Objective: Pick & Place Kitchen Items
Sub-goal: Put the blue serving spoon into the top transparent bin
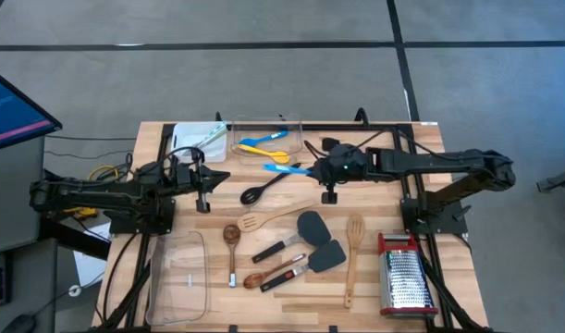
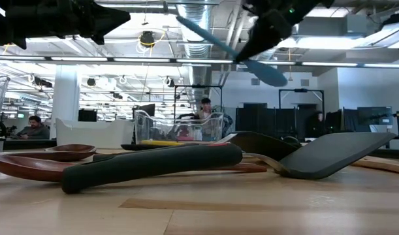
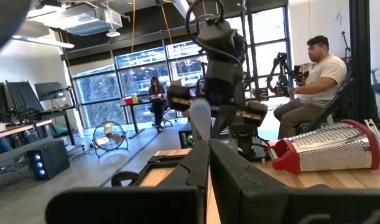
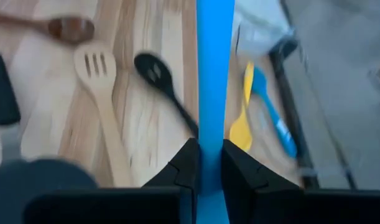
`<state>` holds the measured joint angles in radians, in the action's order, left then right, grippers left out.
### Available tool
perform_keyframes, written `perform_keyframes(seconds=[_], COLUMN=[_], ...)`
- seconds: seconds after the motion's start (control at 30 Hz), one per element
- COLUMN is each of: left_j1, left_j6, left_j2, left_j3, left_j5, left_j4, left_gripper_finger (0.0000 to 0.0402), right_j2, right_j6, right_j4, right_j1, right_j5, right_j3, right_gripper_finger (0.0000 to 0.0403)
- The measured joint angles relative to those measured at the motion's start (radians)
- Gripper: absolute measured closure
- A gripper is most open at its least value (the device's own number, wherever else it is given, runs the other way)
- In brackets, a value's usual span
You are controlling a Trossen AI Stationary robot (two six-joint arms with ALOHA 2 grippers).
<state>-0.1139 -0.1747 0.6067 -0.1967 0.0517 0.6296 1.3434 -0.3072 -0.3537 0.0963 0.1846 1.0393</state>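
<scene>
Our right gripper clamps a blue spoon, lifted beside the clear tub (a yellow one already inside). We should carry it level over the rim before releasing. Left gripper waits clenched, empty.

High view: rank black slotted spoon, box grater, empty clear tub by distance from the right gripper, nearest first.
From the right gripper, shut on a blue utensil:
1. Black slotted spoon, just toward the left arm, mid-table.
2. Box grater, near edge on the right arm's side.
3. Empty clear tub, near edge on the left arm's side.
</scene>
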Motion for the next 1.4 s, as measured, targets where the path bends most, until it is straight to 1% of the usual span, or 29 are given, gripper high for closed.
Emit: perform_keyframes(seconds=[0.2, 0.33, 0.4, 0.5, 0.6, 0.7, 0.9, 0.97, 1.03, 1.23, 1.4], left_j1=[0.000, 0.000, 0.000, 0.000, 0.000, 0.000, 0.000, 0.000, 0.000, 0.000, 0.000], left_j6=[0.000, 0.000, 0.000, 0.000, 0.000, 0.000, 0.000, 0.000, 0.000, 0.000, 0.000], left_j2=[0.000, 0.000, 0.000, 0.000, 0.000, 0.000, 0.000, 0.000, 0.000, 0.000, 0.000], left_j3=[0.000, 0.000, 0.000, 0.000, 0.000, 0.000, 0.000, 0.000, 0.000, 0.000, 0.000], left_j5=[0.000, 0.000, 0.000, 0.000, 0.000, 0.000, 0.000, -0.001, 0.000, -0.002, 0.000], left_j4=[0.010, 0.019, 0.022, 0.025, 0.028, 0.031, 0.031, 0.032, 0.033, 0.034, 0.035], left_gripper_finger=[0.0398, 0.0398, 0.0398, 0.0398, 0.0398, 0.0398, 0.0398, 0.0398, 0.0398, 0.0398, 0.0398], right_j2=[0.021, 0.041, 0.054, 0.081, 0.138, 0.202, 0.351, 0.398, 0.446, 0.585, 0.681], right_j6=[-0.067, -0.095, -0.096, -0.111, -0.101, -0.096, -0.096, -0.096, -0.095, -0.092, -0.085], right_j4=[0.179, 0.323, 0.368, 0.473, 0.469, 0.458, 0.441, 0.436, 0.415, 0.328, 0.259], right_j1=[0.015, 0.042, 0.063, 0.096, 0.132, 0.165, 0.227, 0.249, 0.271, 0.320, 0.352], right_j5=[0.000, 0.001, 0.000, -0.025, -0.056, -0.057, -0.066, -0.091, -0.111, -0.113, -0.118], right_j3=[0.000, 0.003, -0.002, 0.003, 0.028, 0.078, 0.231, 0.297, 0.361, 0.522, 0.614], right_gripper_finger=[0.0368, 0.0368, 0.0368, 0.0368, 0.0368, 0.0368, 0.0368, 0.0368, 0.0368, 0.0368, 0.0368])
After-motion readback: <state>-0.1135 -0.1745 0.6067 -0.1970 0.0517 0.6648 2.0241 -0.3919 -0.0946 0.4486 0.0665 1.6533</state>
